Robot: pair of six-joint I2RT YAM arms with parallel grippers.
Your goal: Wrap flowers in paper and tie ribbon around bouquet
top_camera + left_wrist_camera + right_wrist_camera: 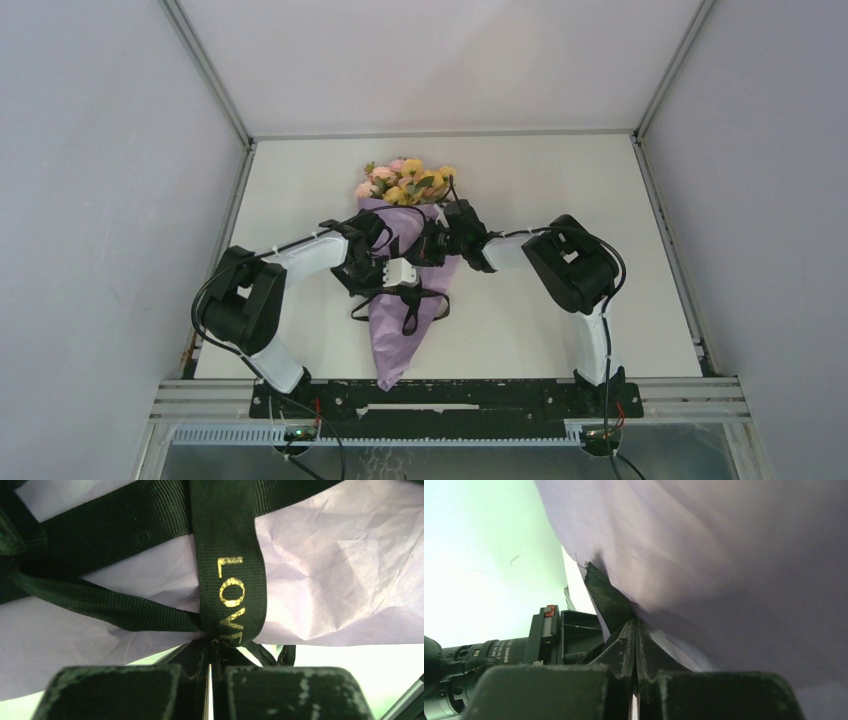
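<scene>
The white surface (560,320) carries the bouquet (400,335) midway between its side edges. The left tool (210,666) and right tool (634,630) each clench the ribbon (230,555).

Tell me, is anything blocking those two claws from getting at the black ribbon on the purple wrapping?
Nothing visible is. The left gripper is shut on the ribbon just below its gold LOVE lettering. The right gripper is shut on another strand of it. Both grips sit right against the paper.
</scene>
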